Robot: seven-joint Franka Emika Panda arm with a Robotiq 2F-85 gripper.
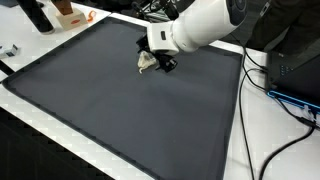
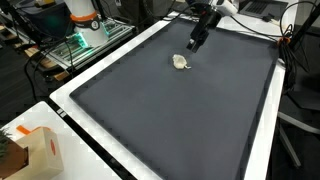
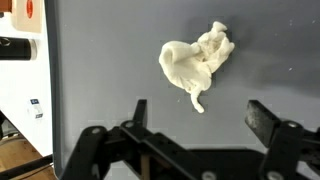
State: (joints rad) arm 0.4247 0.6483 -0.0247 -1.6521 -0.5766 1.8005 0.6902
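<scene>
The hand (image 3: 200, 112) hangs released above the cream toy (image 3: 195, 62) lying on the dark mat (image 3: 110, 60); its spread jaws stand wider than the toy.

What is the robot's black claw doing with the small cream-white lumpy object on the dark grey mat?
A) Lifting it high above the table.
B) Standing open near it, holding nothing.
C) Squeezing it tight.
B: in the wrist view the black claw has its jaws wide apart with nothing between them, and the cream-white lumpy object lies free on the dark grey mat.
</scene>
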